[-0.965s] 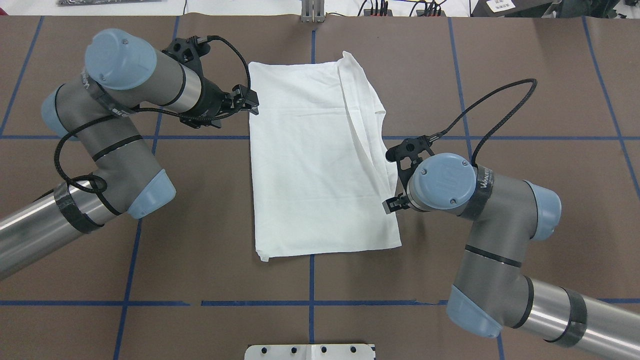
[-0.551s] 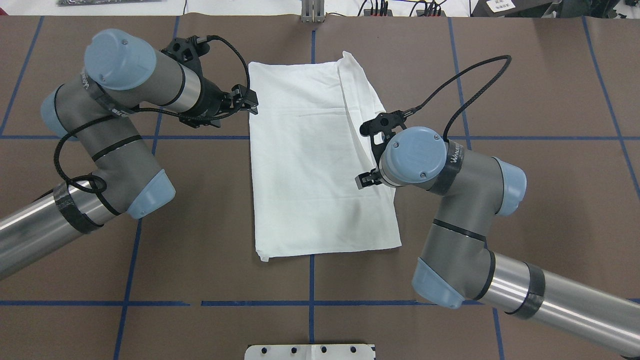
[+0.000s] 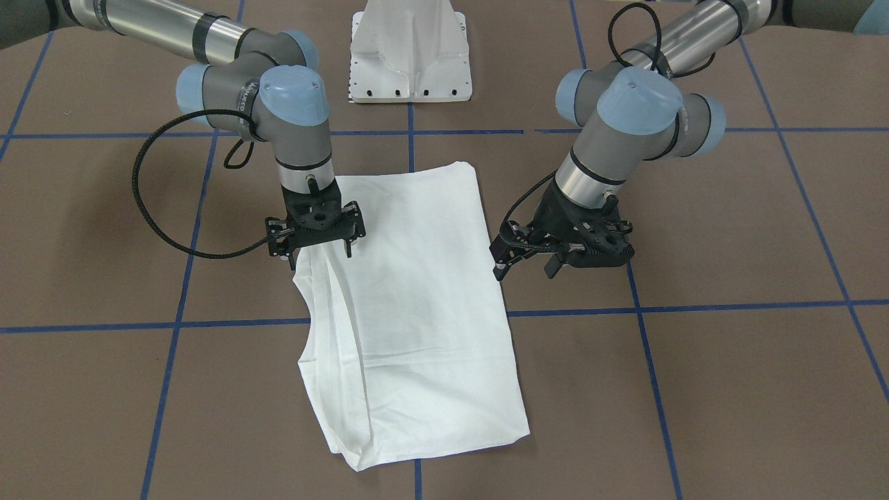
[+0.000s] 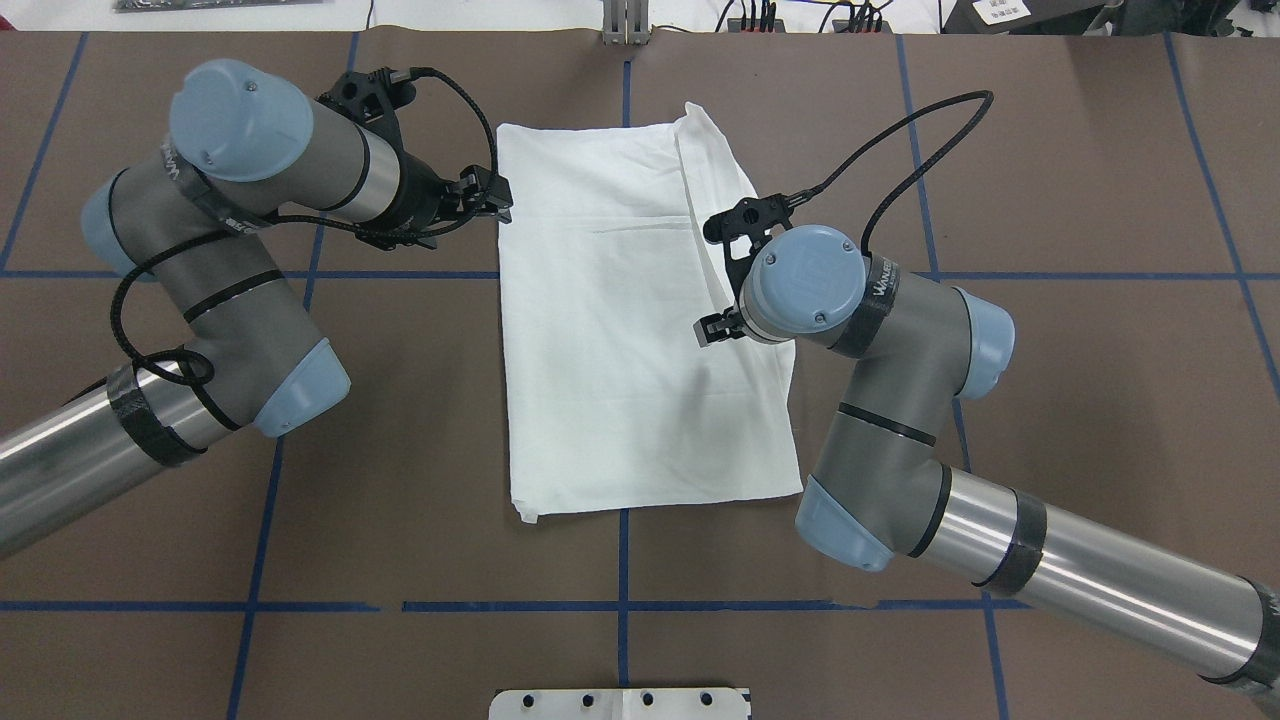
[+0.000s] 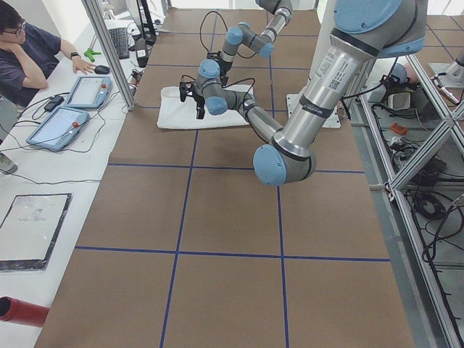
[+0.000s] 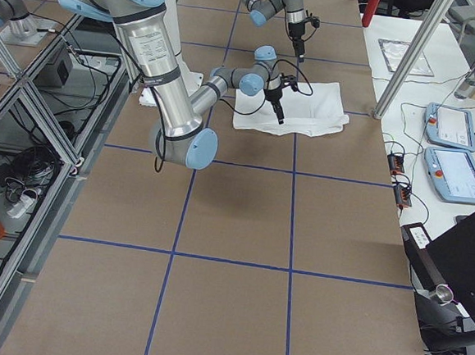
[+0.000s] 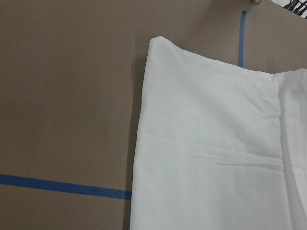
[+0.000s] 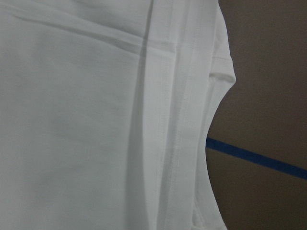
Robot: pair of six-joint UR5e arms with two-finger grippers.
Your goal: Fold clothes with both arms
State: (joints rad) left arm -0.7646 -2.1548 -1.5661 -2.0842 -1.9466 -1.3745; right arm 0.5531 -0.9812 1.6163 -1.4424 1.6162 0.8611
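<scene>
Positioning for the next fold, left gripper (image 3: 524,269) and right gripper (image 3: 321,254), both spread, flank the T-shirt (image 3: 417,312); pinching opposite edges likely follows.

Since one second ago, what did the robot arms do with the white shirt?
The right gripper slid inward and a little forward, from the right edge of the shirt to above the cloth. It grabbed nothing, and its jaws look open. The left gripper stayed beside the shirt's left edge, also open. The shirt lay folded just as before.
</scene>
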